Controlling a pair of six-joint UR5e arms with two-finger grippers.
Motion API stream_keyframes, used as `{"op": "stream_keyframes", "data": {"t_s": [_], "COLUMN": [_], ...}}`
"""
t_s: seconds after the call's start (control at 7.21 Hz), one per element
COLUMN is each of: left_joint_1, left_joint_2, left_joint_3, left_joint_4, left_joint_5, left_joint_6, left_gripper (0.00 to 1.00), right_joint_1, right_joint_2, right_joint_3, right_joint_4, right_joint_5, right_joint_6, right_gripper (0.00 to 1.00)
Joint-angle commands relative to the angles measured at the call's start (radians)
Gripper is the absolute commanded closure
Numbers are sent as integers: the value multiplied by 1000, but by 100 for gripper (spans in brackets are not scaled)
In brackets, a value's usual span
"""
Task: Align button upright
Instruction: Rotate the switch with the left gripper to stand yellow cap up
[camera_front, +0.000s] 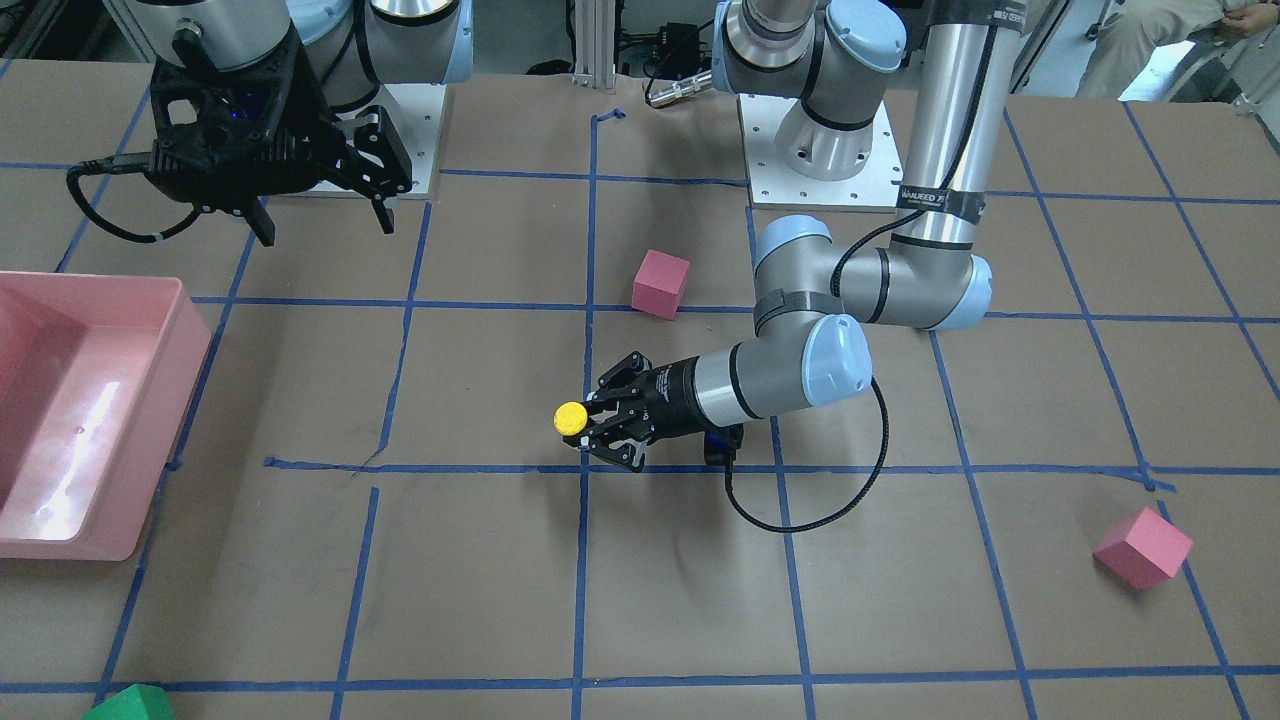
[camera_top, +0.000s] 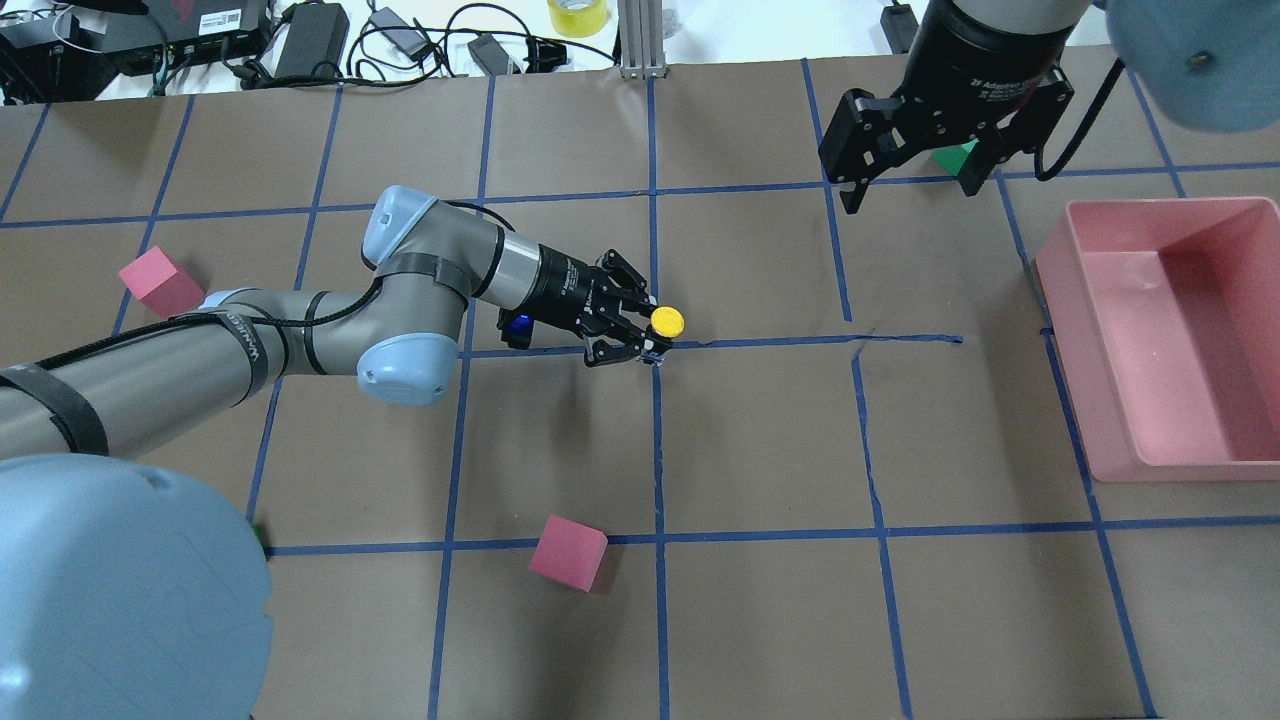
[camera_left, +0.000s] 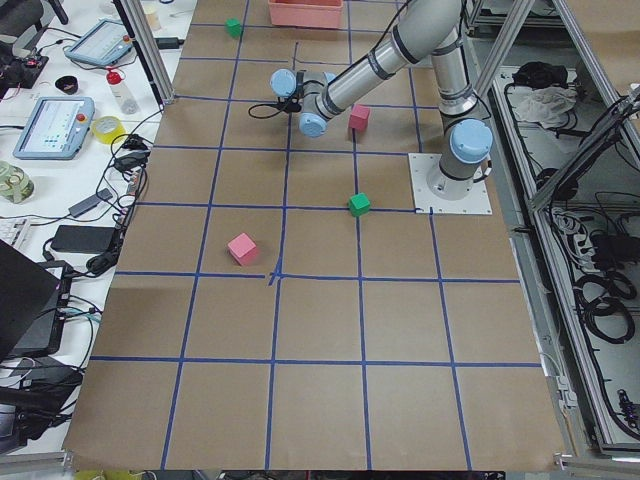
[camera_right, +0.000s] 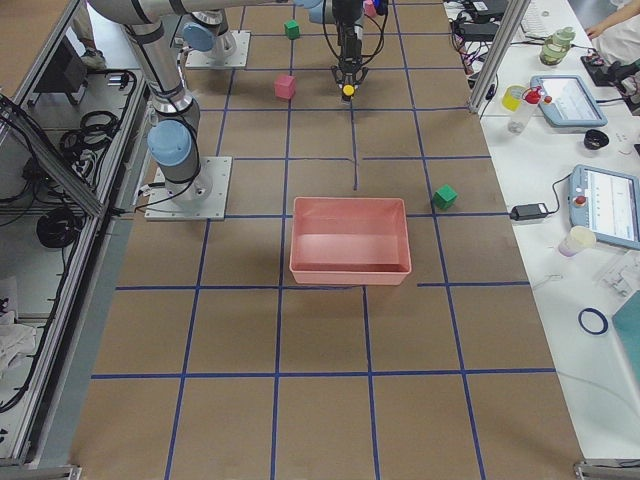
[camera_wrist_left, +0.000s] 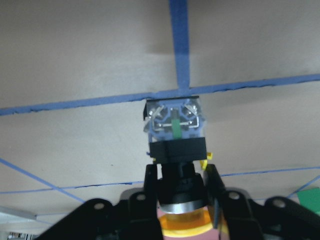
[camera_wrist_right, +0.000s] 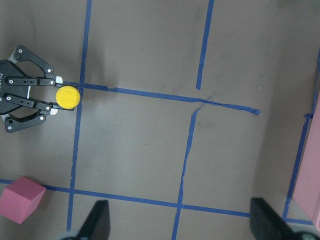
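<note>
Two left fingers (camera_wrist_left: 214, 176) pinch the button (camera_top: 667, 321) sideways by its black body, likely to stand it straight: yellow cap up, whitish base down over a tape crossing (camera_wrist_left: 180, 92) mid-surface (camera_top: 760, 440), contact unclear. Right fingers (camera_top: 846, 180) hang spread and empty, well apart, seemingly keeping clear.

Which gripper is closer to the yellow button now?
Left. The left gripper holds the button between its fingers; the right gripper hangs open far away, nearer the pink bin.
</note>
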Motion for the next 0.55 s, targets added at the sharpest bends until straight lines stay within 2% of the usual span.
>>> {"op": "stream_keyframes", "data": {"t_s": [0.0,0.14,0.28,0.42], "left_joint_1": [0,0,0,0], "left_joint_2": [-33,-52,-61,-64], "left_joint_3": [-6,-7,-6,-7], "left_joint_4": [14,14,12,11], "left_joint_5": [-17,-40,-43,-46], "left_joint_6": [25,54,60,60], "left_gripper": [100,100,93,69], "right_joint_1": [0,-2,0,0], "right_joint_2": [-1,-2,-4,-2], "right_joint_3": [1,1,1,1], "right_joint_4": [-3,-3,-3,-3], "right_joint_5": [-2,-3,-3,-3], "right_joint_6": [-1,-1,-1,-1], "right_gripper": [0,0,0,0]}}
